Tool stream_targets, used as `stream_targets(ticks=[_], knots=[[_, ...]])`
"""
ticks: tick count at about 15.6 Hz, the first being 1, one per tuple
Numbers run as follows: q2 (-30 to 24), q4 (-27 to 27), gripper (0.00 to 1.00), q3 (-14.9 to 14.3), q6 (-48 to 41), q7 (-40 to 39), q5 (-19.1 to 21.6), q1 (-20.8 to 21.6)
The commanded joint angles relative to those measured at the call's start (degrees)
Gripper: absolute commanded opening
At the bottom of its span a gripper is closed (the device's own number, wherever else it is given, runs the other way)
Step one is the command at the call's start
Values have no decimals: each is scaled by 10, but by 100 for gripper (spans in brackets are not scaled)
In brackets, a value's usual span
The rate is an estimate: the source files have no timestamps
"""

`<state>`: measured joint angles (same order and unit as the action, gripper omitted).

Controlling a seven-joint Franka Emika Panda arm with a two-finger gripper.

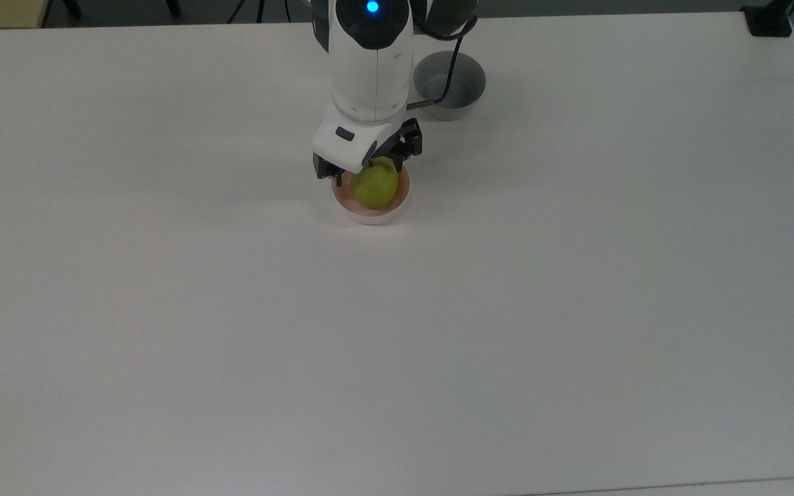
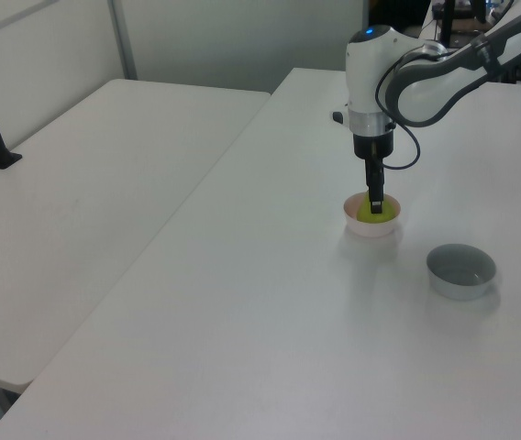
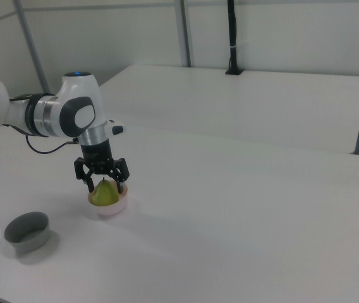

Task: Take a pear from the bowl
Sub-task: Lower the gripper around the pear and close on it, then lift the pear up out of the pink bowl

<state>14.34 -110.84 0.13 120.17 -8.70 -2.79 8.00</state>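
A Franka arm's gripper (image 3: 104, 187) hangs over the pale pink bowl (image 1: 370, 213) on a white bench (image 1: 397, 331), its fingers (image 3: 89, 186) spread to either side of the yellow-green pear (image 1: 375, 186) and not closed on it. The pear sits upright inside the bowl, its upper part between the fingers in the right view; in the left view the gripper (image 2: 376, 203) stands straight down into the bowl (image 2: 371, 225), edge-on across the pear (image 2: 371, 214).

By this showing the approach looks done, while the squeeze and the lift are yet to come: the fruit rests in the bowl, and no contact can be confirmed.

In the top view a grey bowl (image 1: 449, 85) stands at about 1 o'clock from the pink one, apart from it and beside the arm's white body. The bench lies open from 3 through 9 o'clock, its edges well away. Straight up appears the freest path, with the pink rim close beside the fingers.
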Motion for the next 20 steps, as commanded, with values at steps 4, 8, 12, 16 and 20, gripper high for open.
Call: stream_targets(ticks=[4, 8, 12, 16, 20], knots=[[-8, -14, 0, -2, 20, 15, 9, 5], [-16, -12, 0, -2, 15, 16, 15, 3], [-44, -7, 0, -2, 2, 18, 15, -2], [-64, 48, 0, -2, -67, 28, 15, -21], [-81, 119, 0, -2, -135, 29, 15, -43]])
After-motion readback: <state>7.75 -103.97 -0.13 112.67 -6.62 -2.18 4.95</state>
